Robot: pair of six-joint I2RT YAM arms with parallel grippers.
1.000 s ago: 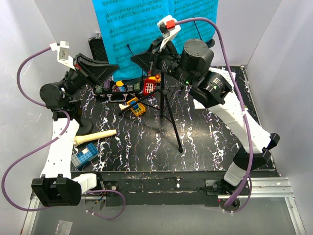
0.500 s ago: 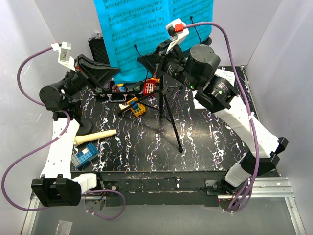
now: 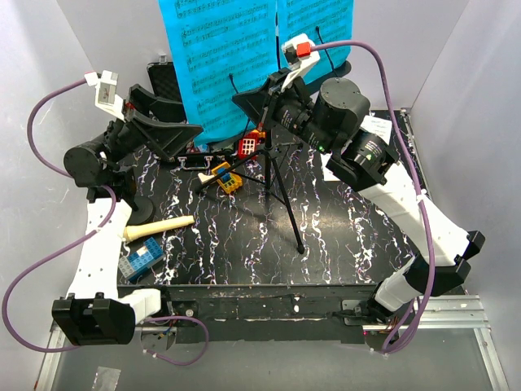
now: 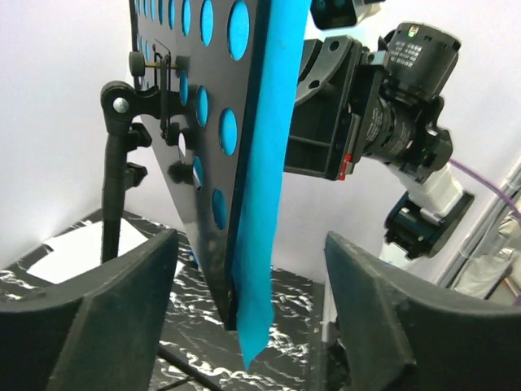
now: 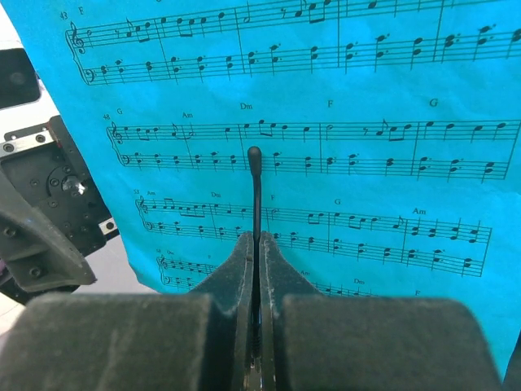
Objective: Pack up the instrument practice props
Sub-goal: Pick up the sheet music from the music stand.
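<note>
The blue sheet-music pages [image 3: 228, 57] lie flat against the hole-punched plate of the black music stand [image 3: 285, 204]. The stand is upright on its tripod legs at the far middle of the desk [image 3: 350, 236].

The right tool [image 5: 256, 244] is closed tight on the thin retainer wire [image 5: 254, 187] that crosses the front of the pages. The left tool [image 4: 251, 244] stands well open and holds nothing. In its own view the left edge of the plate and the page's hanging corner both sit between its fingers, touching neither.

The step in hand looks like freeing the pages from the stand. To do it well, the right tool should swing the wire clear of the paper and hold it there. The left should then move until only blue paper is between its pads, ideally the corner below the plate, and close there. Pinching the plate as well would drag the stand and could tip the tripod.

The cream microphone [image 3: 159, 228] lies near the left edge of the desk, and coloured toy blocks [image 3: 228, 177] sit by the stand's feet.
</note>
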